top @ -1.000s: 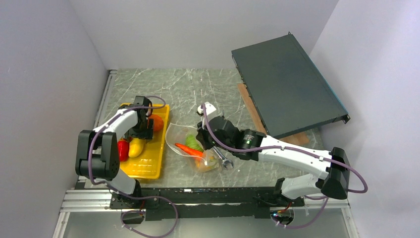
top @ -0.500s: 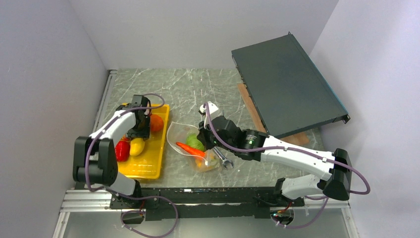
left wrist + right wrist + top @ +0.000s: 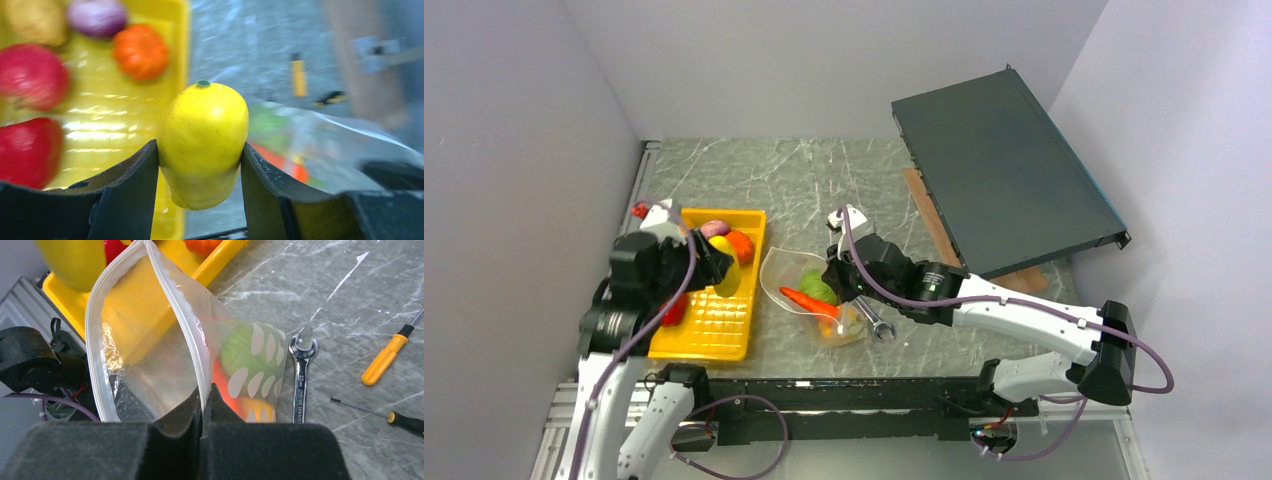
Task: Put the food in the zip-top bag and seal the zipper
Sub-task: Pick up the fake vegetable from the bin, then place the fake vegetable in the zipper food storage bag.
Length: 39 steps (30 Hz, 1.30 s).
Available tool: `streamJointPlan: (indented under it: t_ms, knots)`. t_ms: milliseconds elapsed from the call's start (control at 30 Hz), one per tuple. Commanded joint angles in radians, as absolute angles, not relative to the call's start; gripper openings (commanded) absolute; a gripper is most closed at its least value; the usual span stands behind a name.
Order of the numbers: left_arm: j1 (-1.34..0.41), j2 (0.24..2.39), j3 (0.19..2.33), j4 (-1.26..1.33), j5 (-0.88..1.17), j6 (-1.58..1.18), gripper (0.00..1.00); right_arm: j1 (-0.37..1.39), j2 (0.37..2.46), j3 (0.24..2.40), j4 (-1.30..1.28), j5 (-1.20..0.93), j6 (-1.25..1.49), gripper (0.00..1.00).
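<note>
My left gripper point(image 3: 200, 150) is shut on a yellow mango point(image 3: 202, 140) and holds it in the air above the right edge of the yellow tray point(image 3: 709, 325), with the mango's green stem end pointing away. In the top view the yellow mango point(image 3: 724, 273) hangs just left of the zip-top bag point(image 3: 809, 290). My right gripper point(image 3: 205, 392) is shut on the bag's mouth edge, pinching the white zipper point(image 3: 175, 290) and holding the mouth open toward the tray. Inside the zip-top bag point(image 3: 150, 340) lie a green cabbage point(image 3: 240, 350) and an orange carrot point(image 3: 220, 385).
A red pomegranate, another red piece, an orange piece point(image 3: 140, 50) and a purple piece point(image 3: 97, 15) lie in the tray. A steel wrench point(image 3: 300, 375) lies beside the bag, with two screwdrivers point(image 3: 385, 357) further right. A large black panel point(image 3: 999, 170) leans at the back right.
My left gripper has closed on the yellow mango and lifted it out of the tray, the arm rising and pulling back toward the near edge. The right arm and bag have hardly moved.
</note>
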<state>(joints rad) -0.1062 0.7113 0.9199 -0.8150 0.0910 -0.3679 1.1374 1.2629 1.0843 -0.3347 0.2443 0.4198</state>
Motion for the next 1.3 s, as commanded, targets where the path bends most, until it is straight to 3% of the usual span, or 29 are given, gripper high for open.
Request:
streamJointPlan:
  t_ms: [0, 233, 367, 567, 767, 1000, 1267]
  knots:
    - [-0.11, 0.529, 0.912, -0.686, 0.449, -0.618, 0.11, 1.132, 1.23, 1.083, -0.267, 0.226, 0.439, 0.0]
    - [-0.111, 0.356, 0.804, -0.282, 0.599, -0.883, 0.12, 1.132, 1.209, 1.057, -0.246, 0.205, 0.464, 0.0]
    - [-0.128, 0.308, 0.631, -0.012, 0.624, -1.042, 0.13, 1.13, 1.194, 1.048, -0.233, 0.205, 0.48, 0.0]
    - [-0.247, 0.3, 0.561, 0.1, 0.492, -1.03, 0.14, 1.115, 1.189, 1.052, -0.22, 0.195, 0.507, 0.0]
    - [-0.571, 0.42, 0.59, 0.057, 0.227, -0.879, 0.13, 1.077, 1.191, 1.049, -0.2, 0.134, 0.548, 0.0]
    - [-0.827, 0.508, 0.566, 0.092, -0.103, -0.744, 0.13, 1.032, 1.174, 1.011, -0.175, 0.048, 0.606, 0.0]
    - [-0.915, 0.584, 0.539, 0.136, -0.204, -0.736, 0.17, 1.025, 1.162, 0.997, -0.176, 0.034, 0.613, 0.0]
